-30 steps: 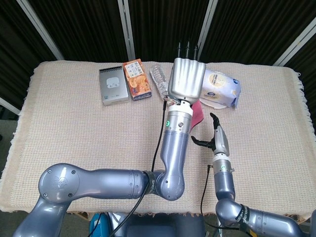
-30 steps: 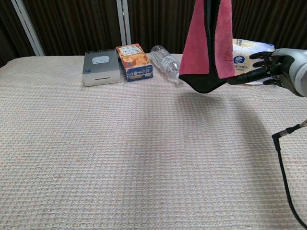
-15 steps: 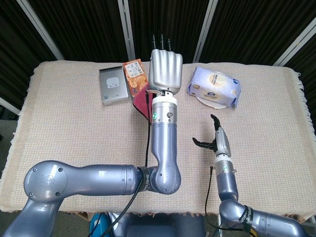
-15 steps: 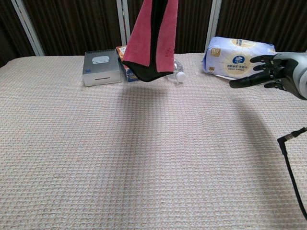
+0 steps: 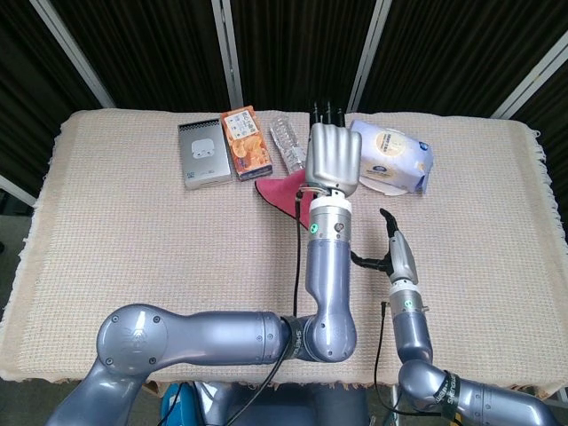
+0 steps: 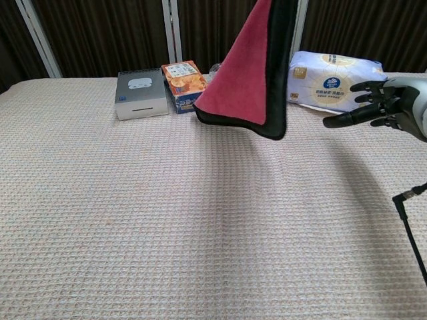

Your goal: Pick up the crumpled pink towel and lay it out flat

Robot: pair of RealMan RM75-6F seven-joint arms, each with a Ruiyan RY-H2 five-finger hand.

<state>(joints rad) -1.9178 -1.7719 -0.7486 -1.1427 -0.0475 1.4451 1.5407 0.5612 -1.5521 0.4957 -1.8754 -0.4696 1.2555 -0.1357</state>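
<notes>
Chest view, pink towel hanging from raised left hand, right hand spread, holding nothing.

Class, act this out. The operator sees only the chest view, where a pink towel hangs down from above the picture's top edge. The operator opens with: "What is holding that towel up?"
Observer: The left hand holds the towel from above; its fingers point forward, away from the head camera.
Operator: Does the towel hide anything?
Observer: Yes. A clear bottle lies on the table between the orange box and the tissue pack.
Operator: Is the right hand close to the towel?
Observer: No. From the head view the right hand is nearer the robot than the towel, apart from it, and holds nothing.
</notes>
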